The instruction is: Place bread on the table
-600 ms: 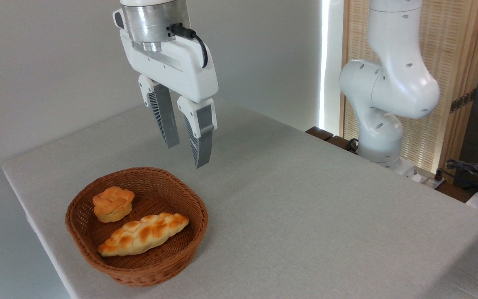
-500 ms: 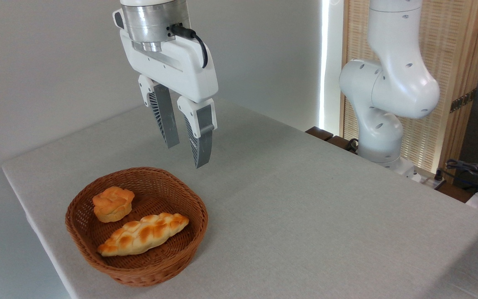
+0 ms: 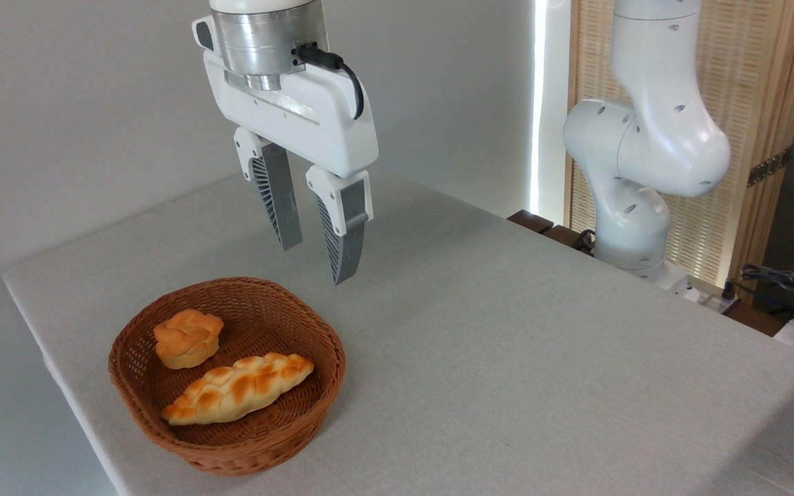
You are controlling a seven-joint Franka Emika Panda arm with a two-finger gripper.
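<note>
Two pieces of bread sit in one wicker basket (image 3: 128,386). The task bread (image 3: 188,337) is the small round bun, golden-orange knotted top, paler sides, lying at the basket's back-left, against or just beside the inner wall. Upright, nothing touching it from above. In front of it and to the right lies the long braided loaf (image 3: 238,388), set diagonally across the basket floor, its left end low and near the front rim, its right end pointing up toward the right wall. Bun and loaf look close but apart; a narrow strip of basket weave shows between them.

Basket is brown, round, shallow, and stands on the table (image 3: 507,358) near the front-left corner. Table is covered in light grey cloth, the rest of the cloth bare to the right.

Gripper (image 3: 318,263) hangs in the air above the table, behind and above the basket's back-right rim, well apart from the bun. Fingers (image 3: 280,200) point down, tilted slightly; fully open, nothing held. White gripper body with metal flange and a black cable on top.

Arm base (image 3: 635,200) stands at the table's far right edge, white joints, in front of a wooden slatted screen (image 3: 748,138). Cables (image 3: 783,282) lie at far right.
</note>
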